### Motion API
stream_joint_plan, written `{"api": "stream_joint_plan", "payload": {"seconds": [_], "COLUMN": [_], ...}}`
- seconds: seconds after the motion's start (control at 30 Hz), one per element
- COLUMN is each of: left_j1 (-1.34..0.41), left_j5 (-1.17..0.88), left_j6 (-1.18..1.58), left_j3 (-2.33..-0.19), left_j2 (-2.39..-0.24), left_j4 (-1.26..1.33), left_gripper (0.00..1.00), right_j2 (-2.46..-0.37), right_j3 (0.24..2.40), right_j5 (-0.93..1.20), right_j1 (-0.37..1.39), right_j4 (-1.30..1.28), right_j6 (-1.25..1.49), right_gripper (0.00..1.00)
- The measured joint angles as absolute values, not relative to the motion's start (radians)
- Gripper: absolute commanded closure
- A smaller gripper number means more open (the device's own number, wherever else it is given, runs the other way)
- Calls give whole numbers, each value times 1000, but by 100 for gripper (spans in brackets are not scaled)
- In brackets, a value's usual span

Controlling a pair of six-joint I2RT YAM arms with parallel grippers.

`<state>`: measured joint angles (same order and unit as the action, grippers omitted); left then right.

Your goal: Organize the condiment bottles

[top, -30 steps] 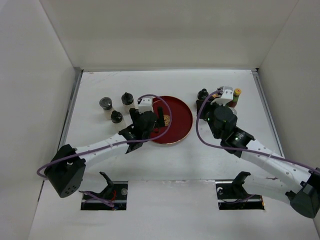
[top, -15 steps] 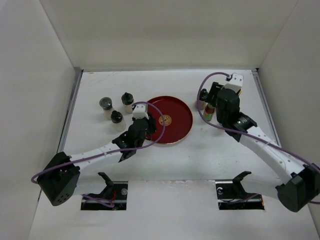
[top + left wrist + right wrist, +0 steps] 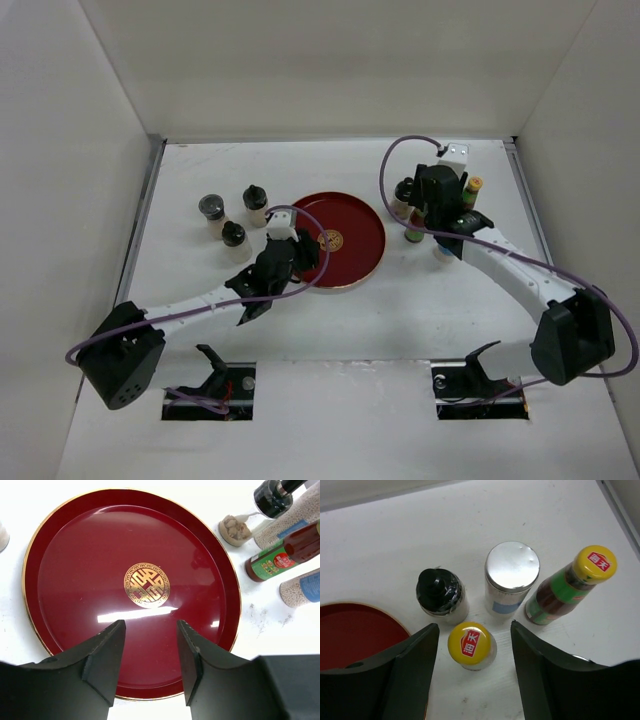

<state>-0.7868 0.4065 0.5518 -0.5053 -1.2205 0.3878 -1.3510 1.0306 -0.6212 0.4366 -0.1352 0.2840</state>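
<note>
- The right gripper (image 3: pixel 473 628) stands with its jaws apart above the right-hand group of condiment bottles. It grips nothing.
- A small bottle with a round yellow cap (image 3: pixel 469 645) stands upright between the right gripper's two fingers, with a gap showing on each side of the cap.
- Just beyond that bottle stand three more, close together:
  - a clear jar with a black lid (image 3: pixel 440 596) on the left;
  - a pale shaker with a silver lid and blue band (image 3: pixel 512 572) in the middle;
  - a dark bottle with a green label and yellow cap (image 3: pixel 570 587) on the right.
- Whether these three touch one another cannot be told.
- The left gripper (image 3: pixel 150 627) hangs open and holds nothing. It is over the near part of the round red tray with a gold emblem (image 3: pixel 60 555).
- Left of the tray, apart from the left gripper, stand a grey-lidded jar (image 3: pixel 211 209), a black-capped bottle at the back (image 3: pixel 256 197) and a second black-capped bottle nearer the arm (image 3: pixel 234 235).
- The tray lies between the two groups, with its right rim near the black-lidded jar.
- The right-hand group sits near the back right corner of the white table (image 3: pixel 380 320), close to the raised side rail (image 3: pixel 528 220).
- A broad stretch of white tabletop lies between the tray and the arm bases.
</note>
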Motion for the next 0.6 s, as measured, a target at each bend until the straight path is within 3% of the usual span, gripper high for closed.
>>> {"api": "stream_joint_plan", "payload": {"seconds": [0.33, 0.5, 0.6], "left_j1": [-772, -761, -753], "left_j5": [403, 394, 388], "left_j6": [565, 574, 579], "left_j3": [-494, -485, -485], "left_j2": [-1220, -1220, -1220], "left_j4": [416, 416, 416], "left_gripper": [54, 53, 52], "right_j2": [-1412, -1412, -1409], "right_j3": [1039, 1039, 1039], "right_j5": [-591, -591, -591], "right_j1": [437, 433, 433], "right_j4": [-136, -135, -137], "right_j6": [302, 316, 318], "right_gripper": [48, 71, 78]}}
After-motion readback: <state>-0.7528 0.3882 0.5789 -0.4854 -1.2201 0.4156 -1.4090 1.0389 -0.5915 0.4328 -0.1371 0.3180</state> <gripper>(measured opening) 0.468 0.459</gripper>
